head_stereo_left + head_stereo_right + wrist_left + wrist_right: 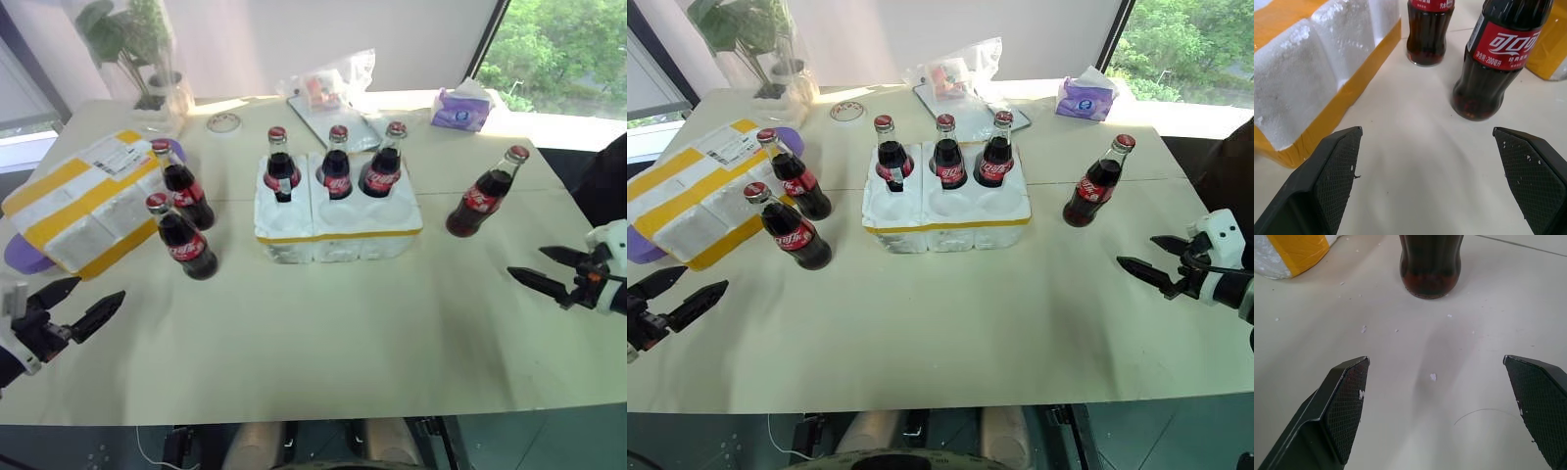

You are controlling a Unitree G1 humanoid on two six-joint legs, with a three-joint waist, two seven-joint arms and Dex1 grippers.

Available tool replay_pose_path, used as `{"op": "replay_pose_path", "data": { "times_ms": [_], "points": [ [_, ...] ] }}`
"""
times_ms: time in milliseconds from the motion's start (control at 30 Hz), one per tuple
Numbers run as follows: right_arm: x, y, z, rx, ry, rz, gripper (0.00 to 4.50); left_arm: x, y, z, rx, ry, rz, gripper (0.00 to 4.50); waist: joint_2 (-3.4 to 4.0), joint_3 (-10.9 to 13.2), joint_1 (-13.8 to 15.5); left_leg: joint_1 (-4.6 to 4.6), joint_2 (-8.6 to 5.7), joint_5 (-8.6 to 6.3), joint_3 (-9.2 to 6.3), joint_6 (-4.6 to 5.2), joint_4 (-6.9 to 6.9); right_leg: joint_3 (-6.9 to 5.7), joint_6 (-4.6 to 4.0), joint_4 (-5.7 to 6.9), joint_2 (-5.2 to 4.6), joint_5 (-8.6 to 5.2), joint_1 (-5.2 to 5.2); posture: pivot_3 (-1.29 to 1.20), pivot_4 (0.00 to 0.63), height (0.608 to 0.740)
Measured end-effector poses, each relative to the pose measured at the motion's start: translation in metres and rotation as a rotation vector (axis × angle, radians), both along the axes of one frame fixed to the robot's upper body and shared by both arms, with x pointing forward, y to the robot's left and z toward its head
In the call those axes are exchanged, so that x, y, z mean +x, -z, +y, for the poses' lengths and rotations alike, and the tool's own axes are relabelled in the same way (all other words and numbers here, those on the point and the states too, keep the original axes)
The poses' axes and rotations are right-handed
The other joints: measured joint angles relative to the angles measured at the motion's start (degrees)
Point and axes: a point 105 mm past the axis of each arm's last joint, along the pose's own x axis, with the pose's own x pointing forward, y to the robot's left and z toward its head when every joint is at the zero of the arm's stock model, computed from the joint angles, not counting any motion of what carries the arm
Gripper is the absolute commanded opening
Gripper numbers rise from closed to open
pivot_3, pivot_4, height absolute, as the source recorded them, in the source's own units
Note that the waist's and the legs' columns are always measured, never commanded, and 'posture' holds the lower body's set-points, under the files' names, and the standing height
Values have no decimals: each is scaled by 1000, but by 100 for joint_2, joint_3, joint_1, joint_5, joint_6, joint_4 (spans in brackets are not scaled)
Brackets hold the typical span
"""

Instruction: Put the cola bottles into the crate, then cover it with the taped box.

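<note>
Both claws hover spread and empty over the near part of the table [323, 343]: the left gripper [73, 305] left of the crate [338, 227], the right gripper [549, 272] to its right. Three cola bottles [336, 164] stand in the crate's back wells. Two bottles [182, 238] stand left of the crate beside the taped box [83, 201]. One bottle [485, 194] stands right of the crate.
</note>
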Motion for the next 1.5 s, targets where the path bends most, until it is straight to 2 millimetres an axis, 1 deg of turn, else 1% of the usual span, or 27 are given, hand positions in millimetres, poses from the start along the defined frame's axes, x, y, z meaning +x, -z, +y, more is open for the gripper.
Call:
{"op": "replay_pose_path", "data": {
  "times_ms": [100, 267, 333, 367, 467, 500, 533, 667, 700, 767, 900, 967, 1133, 1233, 1333, 1500],
  "points": [
    [4, -7, 5, 20, -19, -17, 4500, 5, -6, -4, -10, 14, -31, 4478, 0, 0, 0, 0, 0, 0, 0, 0, 5, 0, 0, 5, 0, 0, 0, 0, 150, 740],
    [2, -15, 17, 45, -68, -12, 4500, 7, -8, -11, -57, 48, -32, 4478, 1, 0, 1, 0, 0, 0, 0, 0, 5, 0, 1, 5, 1, 0, 0, 0, 150, 740],
    [0, -27, 23, 75, -106, -16, 4500, 9, -15, -16, -57, 91, -37, 4478, 2, 0, 3, -2, 0, 0, 0, 0, 10, 0, 1, 9, 1, 0, -1, 0, 150, 740],
    [-2, -38, 30, 91, -142, -26, 4500, 11, -21, -19, -46, 121, -41, 4478, 5, 1, 7, -2, 0, 0, 0, 0, 13, 0, 0, 12, 1, 0, -1, 0, 150, 740],
    [-10, -75, 61, 109, -302, -50, 4500, 16, -35, -30, -16, 213, -62, 4478, 11, 2, 1, -1, 2, -1, 0, 0, 22, 1, 0, 20, 1, 0, 0, 0, 150, 740],
    [-13, -84, 70, 105, -352, -54, 4500, 17, -38, -33, -7, 235, -65, 4478, 10, 2, -1, 0, 3, -1, -1, 0, 22, 0, 0, 21, 1, 0, 0, 0, 150, 740],
    [-16, -91, 78, 103, -397, -53, 4500, 18, -40, -36, -5, 258, -67, 4478, 10, 2, -7, 0, 4, -1, 0, 0, 23, 0, 0, 21, 1, 0, 1, 0, 150, 740],
    [-29, -124, 126, 157, -631, -84, 4500, 32, -49, -55, 3, 364, -93, 4478, 12, 3, -7, -3, 4, -1, 0, 0, 29, 1, 0, 23, 1, 0, -1, 0, 150, 740],
    [-31, -131, 139, 157, -685, -99, 4500, 38, -49, -60, 5, 384, -100, 4478, 12, 3, -7, -3, 4, -1, 0, 0, 30, 1, 0, 24, 1, 0, -2, 0, 150, 740],
    [-34, -139, 159, 165, -760, -113, 4500, 45, -45, -64, 6, 401, -91, 4478, 7, 4, -5, -5, 4, -1, 0, 0, 29, 0, 0, 23, 1, 0, -3, 0, 150, 740],
    [-33, -138, 179, 231, -817, -97, 4500, 57, -35, -67, 6, 401, -82, 4478, 6, 5, 2, -19, 2, -5, 1, 7, 29, 1, 1, 11, -1, 1, -12, 0, 150, 740],
    [-33, -138, 184, 250, -825, -95, 4500, 62, -32, -68, 15, 398, -87, 4478, 6, 5, 18, -20, -1, -8, 1, 12, 29, 1, 1, 11, -4, 2, -12, 0, 150, 740],
    [-32, -139, 185, 251, -820, -98, 4500, 68, -24, -68, 30, 386, -87, 4478, 6, 5, 5, -21, -2, -13, 3, 17, 28, 0, 2, 8, -6, 3, -11, 0, 150, 740],
    [-30, -136, 187, 255, -818, -89, 4500, 74, -20, -72, 35, 385, -95, 4478, 6, 5, 5, -20, -1, -13, 3, 17, 28, 1, 2, 11, -6, 3, -11, 0, 150, 740],
    [-29, -134, 190, 257, -818, -87, 4500, 79, -9, -74, 31, 376, -80, 4478, 6, 5, 5, -19, -1, -12, 3, 17, 30, 1, 2, 14, -6, 4, -12, 0, 150, 740],
    [-29, -133, 192, 256, -813, -95, 4500, 88, 0, -75, 20, 350, -68, 4478, 5, 5, 2, -20, -2, -12, 4, 17, 31, 1, 5, 14, -5, 6, -12, 0, 150, 740]
  ]
}}
